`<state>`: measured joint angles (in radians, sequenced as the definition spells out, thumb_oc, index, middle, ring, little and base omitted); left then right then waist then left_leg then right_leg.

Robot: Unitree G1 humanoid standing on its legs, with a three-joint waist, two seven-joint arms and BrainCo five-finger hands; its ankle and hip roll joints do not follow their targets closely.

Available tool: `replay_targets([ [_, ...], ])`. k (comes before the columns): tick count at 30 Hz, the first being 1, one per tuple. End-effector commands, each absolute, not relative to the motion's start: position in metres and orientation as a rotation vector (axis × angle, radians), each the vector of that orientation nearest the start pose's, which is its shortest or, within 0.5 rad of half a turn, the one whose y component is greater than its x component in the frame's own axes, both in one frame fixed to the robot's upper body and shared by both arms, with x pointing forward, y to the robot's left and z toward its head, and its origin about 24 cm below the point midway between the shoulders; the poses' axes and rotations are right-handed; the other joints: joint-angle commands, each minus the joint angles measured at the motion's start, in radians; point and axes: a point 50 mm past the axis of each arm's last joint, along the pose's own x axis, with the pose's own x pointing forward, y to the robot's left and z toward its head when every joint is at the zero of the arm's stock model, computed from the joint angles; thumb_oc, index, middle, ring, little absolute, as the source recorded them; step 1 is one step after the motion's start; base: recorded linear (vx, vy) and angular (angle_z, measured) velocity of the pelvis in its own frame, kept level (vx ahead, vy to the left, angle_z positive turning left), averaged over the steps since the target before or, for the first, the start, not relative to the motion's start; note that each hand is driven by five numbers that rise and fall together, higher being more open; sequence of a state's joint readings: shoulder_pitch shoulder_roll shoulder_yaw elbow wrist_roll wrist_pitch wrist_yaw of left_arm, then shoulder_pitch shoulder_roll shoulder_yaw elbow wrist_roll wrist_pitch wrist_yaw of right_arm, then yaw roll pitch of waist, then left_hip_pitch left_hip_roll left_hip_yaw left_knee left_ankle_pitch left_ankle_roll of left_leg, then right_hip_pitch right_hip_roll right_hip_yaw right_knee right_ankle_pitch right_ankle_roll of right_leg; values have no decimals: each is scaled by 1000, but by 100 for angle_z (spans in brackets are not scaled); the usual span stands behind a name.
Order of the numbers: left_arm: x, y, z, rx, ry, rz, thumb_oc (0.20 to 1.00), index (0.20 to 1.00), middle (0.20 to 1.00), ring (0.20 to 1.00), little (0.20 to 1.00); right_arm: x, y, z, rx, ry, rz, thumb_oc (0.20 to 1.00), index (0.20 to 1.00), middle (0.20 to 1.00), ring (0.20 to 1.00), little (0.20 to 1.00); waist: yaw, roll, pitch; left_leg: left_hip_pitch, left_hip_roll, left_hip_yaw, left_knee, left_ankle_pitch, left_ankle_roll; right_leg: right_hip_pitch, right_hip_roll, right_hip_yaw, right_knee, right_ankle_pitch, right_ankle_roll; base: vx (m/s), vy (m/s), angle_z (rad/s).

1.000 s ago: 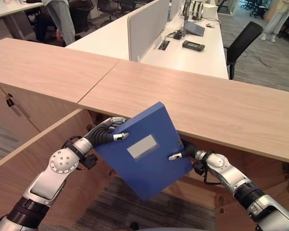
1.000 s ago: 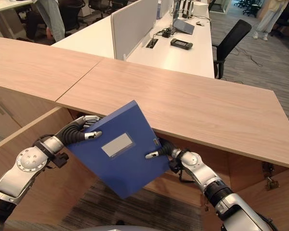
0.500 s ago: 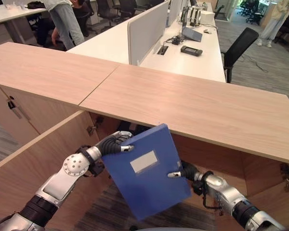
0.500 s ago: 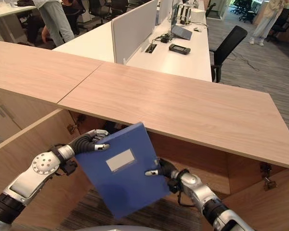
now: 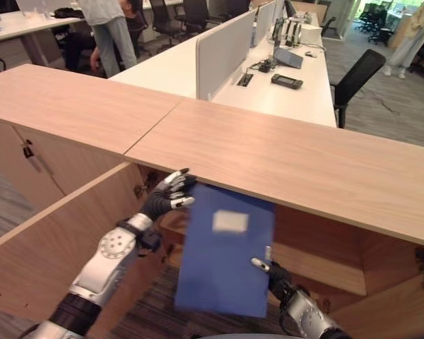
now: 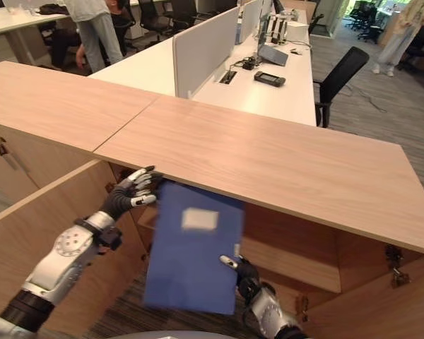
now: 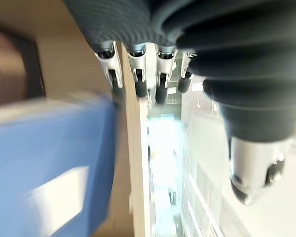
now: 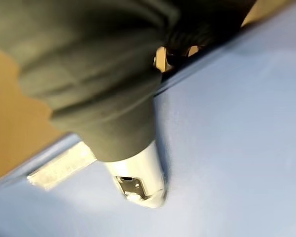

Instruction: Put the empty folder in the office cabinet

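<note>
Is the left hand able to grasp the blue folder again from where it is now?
Probably yes: the left hand is open beside the blue folder, nothing between them.

- Right before me runs a long pale wood top (image 5: 318, 159), and a second one (image 5: 63, 99) joins it at a seam on my left.
- Beyond them stands a long white surface (image 5: 307, 99) with a grey divider panel (image 5: 222, 51) along its middle and a dark device (image 5: 286, 81) lying flat on it.
- A black office chair (image 5: 359, 70) stands at its right side.
- The floor (image 5: 399, 106) is grey carpet.
- A person (image 5: 113, 32) stands far back on my left, and another person (image 5: 413, 32) far back on my right.
</note>
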<state>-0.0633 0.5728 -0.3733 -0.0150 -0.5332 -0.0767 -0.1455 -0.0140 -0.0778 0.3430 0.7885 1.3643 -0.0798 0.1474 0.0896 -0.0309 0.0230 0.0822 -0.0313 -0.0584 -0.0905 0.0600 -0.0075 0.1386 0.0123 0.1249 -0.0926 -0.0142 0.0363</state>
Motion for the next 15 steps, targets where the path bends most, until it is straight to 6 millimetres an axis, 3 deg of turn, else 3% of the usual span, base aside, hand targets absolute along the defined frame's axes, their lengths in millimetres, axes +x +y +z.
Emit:
replay_targets([
  [1, 246, 166, 45, -24, 87, -470, 1000, 1000, 1000, 1000, 1000, 183, -92, -111, 1292, 678, -172, 200, 200, 200, 200, 200, -17, -17, 3, 25, -32, -34, 3, -99, 2, -35, -12, -84, 5, 64, 85, -9, 13, -9],
  [2, 246, 166, 45, -25, 86, -471, 1000, 1000, 1000, 1000, 1000, 183, -93, -111, 1291, 677, -172, 200, 200, 200, 200, 200, -17, -16, 3, 25, -32, -34, 3, -99, 2, -35, -12, -84, 5, 64, 85, -3, 10, -7],
  [3, 242, 170, 29, -62, 138, -421, 1000, 1000, 1000, 1000, 1000, 194, -129, -106, 1238, 540, -282, 200, 200, 200, 200, 200, -23, -18, 4, 24, -31, -32, 3, -99, 2, -37, -11, -83, 5, 64, 85, -4, 14, -4],
  [4, 237, 175, 16, -56, 193, -393, 1000, 1000, 1000, 1000, 1000, 178, -144, -112, 1217, 549, -315, 200, 200, 200, 200, 200, -33, -17, 2, 24, -31, -30, 3, -99, 3, -38, -11, -82, 5, 63, 86, 0, 0, 0],
  [5, 235, 183, 15, -46, 205, -362, 1000, 1000, 1000, 1000, 1000, 174, -149, -110, 1253, 523, -350, 200, 200, 200, 200, 200, -41, -16, 0, 24, -31, -28, 3, -101, 4, -39, -11, -81, 5, 64, 88, 0, 0, 0],
  [7, 233, 186, 15, -35, 223, -359, 1000, 1000, 1000, 1000, 1000, 161, -148, -112, 1305, 534, -375, 200, 200, 200, 200, 200, -52, -20, -6, 18, -32, -21, 3, -91, 3, -46, -11, -75, 5, 75, 89, 11, 6, -5],
  [8, 232, 182, 14, -47, 228, -366, 1000, 1000, 1000, 1000, 1000, 141, -125, -127, 1348, 658, -383, 200, 200, 200, 200, 200, -55, -17, -7, 26, -31, -19, 3, -103, 4, -40, -10, -72, 5, 68, 89, 8, 6, -14],
  [9, 233, 179, 16, -68, 221, -371, 1000, 1000, 1000, 1000, 1000, 139, -125, -132, 1350, 687, -409, 200, 200, 200, 200, 200, -55, -20, -9, 26, -31, -20, 3, -103, 4, -40, -10, -69, 5, 68, 89, 28, 15, -14],
  [12, 233, 179, 12, -100, 212, -315, 1000, 1000, 1000, 1000, 1000, 168, -135, -118, 1342, 578, -426, 200, 200, 200, 200, 200, -48, -17, -4, 25, -33, -21, 3, -104, 5, -42, -9, -70, 5, 66, 87, -17, 14, -15],
  [15, 228, 182, 6, -105, 236, -288, 1000, 1000, 1000, 1000, 1000, 172, -143, -116, 1299, 562, -423, 200, 200, 200, 200, 200, -49, -13, -3, 25, -34, -17, 3, -105, 5, -42, -9, -71, 5, 66, 87, 0, 0, 0],
])
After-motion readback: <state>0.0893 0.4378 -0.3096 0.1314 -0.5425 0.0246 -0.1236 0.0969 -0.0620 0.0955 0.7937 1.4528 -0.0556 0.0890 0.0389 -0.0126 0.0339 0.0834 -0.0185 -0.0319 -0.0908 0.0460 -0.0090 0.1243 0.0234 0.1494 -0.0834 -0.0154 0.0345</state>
